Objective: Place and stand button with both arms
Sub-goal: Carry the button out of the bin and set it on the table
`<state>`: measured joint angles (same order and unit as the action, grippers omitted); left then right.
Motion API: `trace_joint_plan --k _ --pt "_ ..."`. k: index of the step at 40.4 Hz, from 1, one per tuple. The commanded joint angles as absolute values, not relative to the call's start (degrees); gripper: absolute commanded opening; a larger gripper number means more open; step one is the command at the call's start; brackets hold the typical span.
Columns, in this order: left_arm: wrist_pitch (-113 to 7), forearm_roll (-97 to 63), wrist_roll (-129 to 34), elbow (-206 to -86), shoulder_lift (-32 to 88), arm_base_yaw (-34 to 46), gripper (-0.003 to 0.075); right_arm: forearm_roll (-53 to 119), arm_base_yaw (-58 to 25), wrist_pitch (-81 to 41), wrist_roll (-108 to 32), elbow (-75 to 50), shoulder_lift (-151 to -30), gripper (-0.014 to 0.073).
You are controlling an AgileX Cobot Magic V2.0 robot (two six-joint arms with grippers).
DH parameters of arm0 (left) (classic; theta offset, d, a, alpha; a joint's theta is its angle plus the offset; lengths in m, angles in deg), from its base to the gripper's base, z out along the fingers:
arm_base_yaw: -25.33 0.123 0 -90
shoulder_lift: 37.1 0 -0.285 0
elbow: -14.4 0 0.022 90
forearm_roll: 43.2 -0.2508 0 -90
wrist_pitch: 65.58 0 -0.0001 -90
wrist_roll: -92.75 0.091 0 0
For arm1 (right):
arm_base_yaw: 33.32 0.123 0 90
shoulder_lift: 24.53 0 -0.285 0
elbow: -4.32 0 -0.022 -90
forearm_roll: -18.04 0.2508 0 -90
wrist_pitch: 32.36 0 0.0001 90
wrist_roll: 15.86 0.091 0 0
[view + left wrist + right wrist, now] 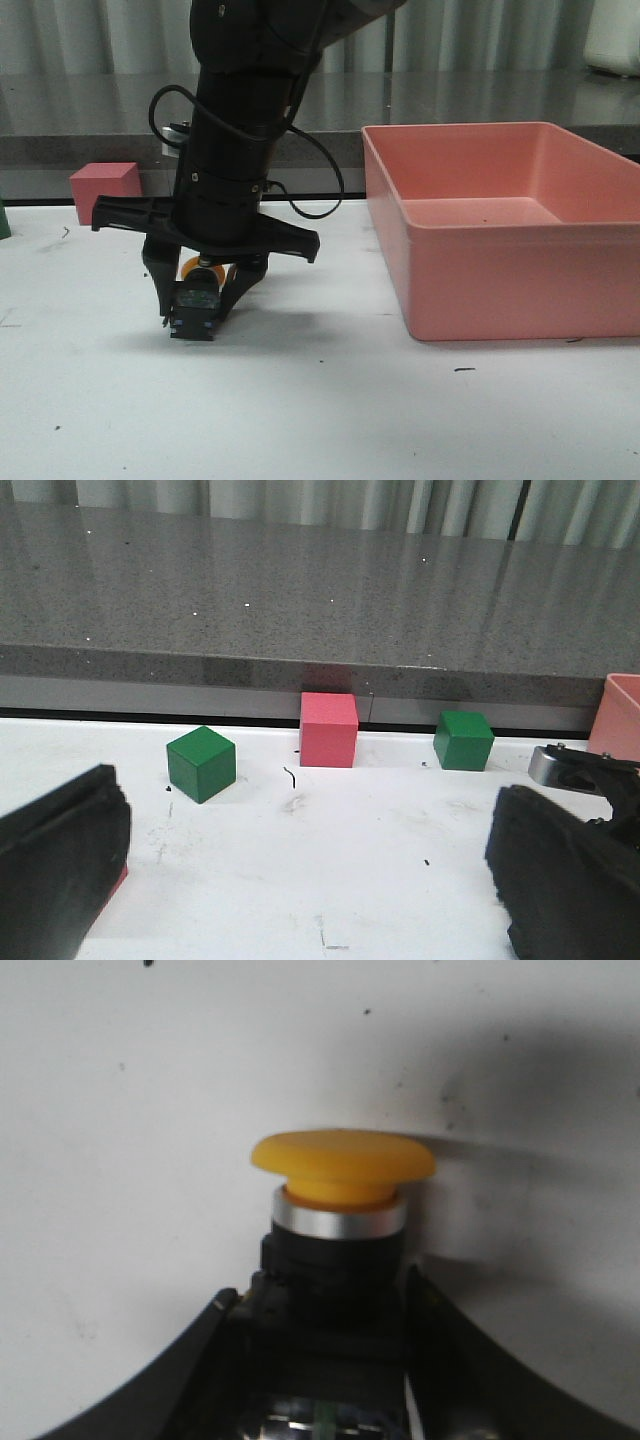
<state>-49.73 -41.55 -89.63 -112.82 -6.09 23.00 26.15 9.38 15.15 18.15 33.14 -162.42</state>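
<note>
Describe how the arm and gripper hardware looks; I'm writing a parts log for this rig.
The right arm is a matte black cylinder with black cables looping down its side. It flares into a wide black crossbar, and the right gripper has two slim black fingers tapering downward. The left gripper's fingers are broad, black and rough-surfaced, beside a small silver metal bracket.

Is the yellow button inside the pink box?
No, the button is clamped in the right gripper over the white table, left of the pink bin.

Bare table [330, 410] up front; pink bin [500, 240] blocking rightward.
</note>
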Motion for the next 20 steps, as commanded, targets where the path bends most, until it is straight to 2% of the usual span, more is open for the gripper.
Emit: trace_joint_plan --k 1,11,14,20 --pt "-53.58 -41.08 -90.01 -114.88 -5.38 23.27 0.0692 26.18 9.22 13.83 18.32 35.3 -158.6 0.0316" --pt "-53.58 -41.08 -90.01 -114.88 -5.38 23.27 0.0692 26.18 9.22 13.95 18.32 35.3 -158.6 0.0517" --pt "-53.58 -41.08 -90.01 -114.88 -5.38 23.27 0.0692 26.18 9.22 13.95 18.32 35.3 -158.6 0.0543" --pt "-53.58 -41.08 -90.01 -114.88 -5.38 23.27 0.0692 26.13 9.22 13.69 18.32 35.3 -156.49 0.0542"
